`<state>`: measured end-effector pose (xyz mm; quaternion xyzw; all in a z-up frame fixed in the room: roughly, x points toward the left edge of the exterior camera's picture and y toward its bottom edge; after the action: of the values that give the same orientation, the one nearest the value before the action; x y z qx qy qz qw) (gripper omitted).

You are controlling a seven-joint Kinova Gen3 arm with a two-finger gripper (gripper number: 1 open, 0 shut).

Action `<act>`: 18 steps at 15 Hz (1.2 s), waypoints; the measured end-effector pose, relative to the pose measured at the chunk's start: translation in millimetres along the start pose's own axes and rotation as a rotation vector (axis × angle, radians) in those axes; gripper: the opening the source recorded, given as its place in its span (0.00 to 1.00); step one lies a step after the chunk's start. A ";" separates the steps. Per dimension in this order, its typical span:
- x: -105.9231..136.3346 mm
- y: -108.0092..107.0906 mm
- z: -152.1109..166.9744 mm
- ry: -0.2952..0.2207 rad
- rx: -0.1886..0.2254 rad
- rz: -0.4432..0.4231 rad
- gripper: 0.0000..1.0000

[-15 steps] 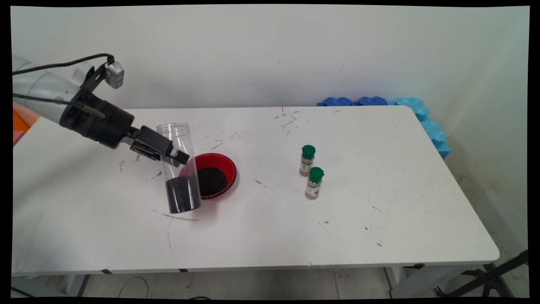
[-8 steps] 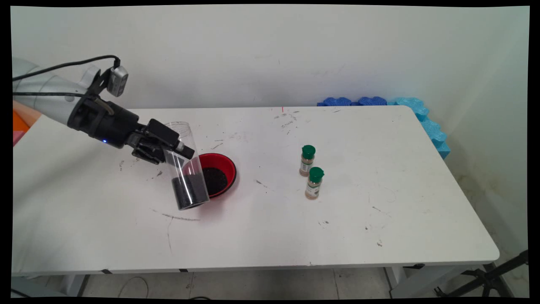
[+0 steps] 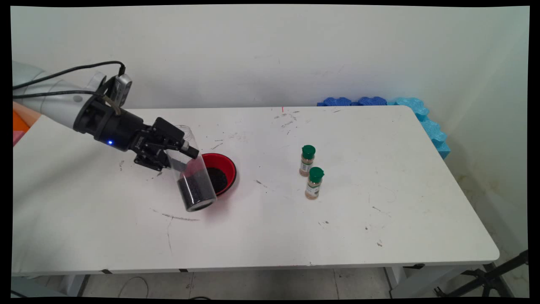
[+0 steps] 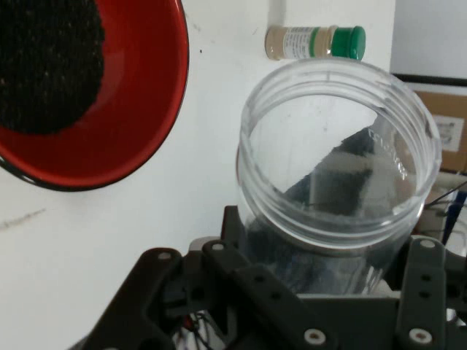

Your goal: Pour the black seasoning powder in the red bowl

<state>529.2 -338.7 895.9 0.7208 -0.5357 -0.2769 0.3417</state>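
End effector [image 3: 179, 154] clamped on clear jar [image 3: 190, 175], tilted off the desk [image 3: 337, 219], dark granules in its lower end. Red bowl [image 3: 221, 166] of the same granules just behind it. Two green-capped spice bottles [image 3: 311, 171] stand close together to the right.

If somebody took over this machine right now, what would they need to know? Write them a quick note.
Gripper: shut on the clear jar, holding it off the table, tilted, mouth toward the arm.
Jar: dark grains in its lower end, beside and partly in front of the red bowl.
Bowl: on the table, dark grains inside.
Two green-capped spice bottles stand upright to the right, untouched.
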 end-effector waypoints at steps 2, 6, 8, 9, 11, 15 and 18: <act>1.7 -0.5 2.6 -0.002 -0.010 -0.058 0.00; 3.4 -3.0 6.7 -0.011 -0.021 -0.166 0.00; 3.6 -3.9 8.6 -0.017 -0.027 -0.222 0.00; 4.0 -4.3 9.7 -0.020 -0.032 -0.251 0.00; 5.4 -4.6 11.7 -0.023 -0.041 -0.300 0.00; 9.2 -5.3 15.4 -0.025 -0.061 -0.397 0.00; 11.9 -5.9 18.7 -0.026 -0.077 -0.467 0.00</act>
<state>521.6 -352.7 879.3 0.8081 -0.3478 -0.3777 0.2887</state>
